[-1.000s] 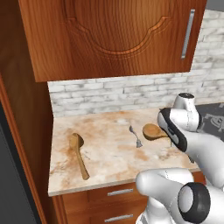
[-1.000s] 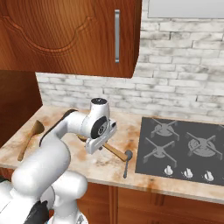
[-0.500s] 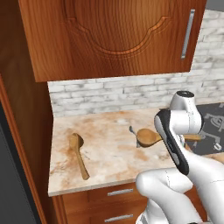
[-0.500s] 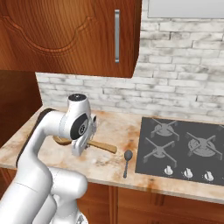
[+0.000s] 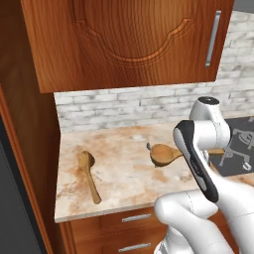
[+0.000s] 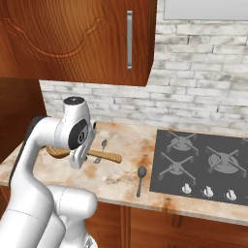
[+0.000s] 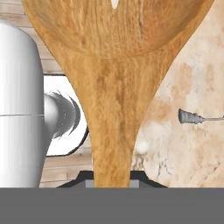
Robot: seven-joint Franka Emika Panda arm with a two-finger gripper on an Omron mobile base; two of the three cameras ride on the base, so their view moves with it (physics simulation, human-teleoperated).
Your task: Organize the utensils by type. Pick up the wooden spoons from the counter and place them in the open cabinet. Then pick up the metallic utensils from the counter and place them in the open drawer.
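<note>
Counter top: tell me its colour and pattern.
Beige counter top with rusty orange marbling; it shows best in the left base view.

The beige stone surface [image 5: 124, 168] with rusty marbling looks polished and smooth. Two light-brown wooden spoons, one lying at the left [image 5: 88, 173] and one by the arm [image 5: 163, 154], show matt grain, streaky up close. The small slim silver metal spoon [image 6: 102, 147] gleams; the darker spoon [image 6: 141, 178] looks dull. The reddish-brown wall cabinet door [image 5: 129, 39] is satin-smooth wood

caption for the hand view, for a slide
Gripper shut on a wooden spoon above the marbled counter.
</note>
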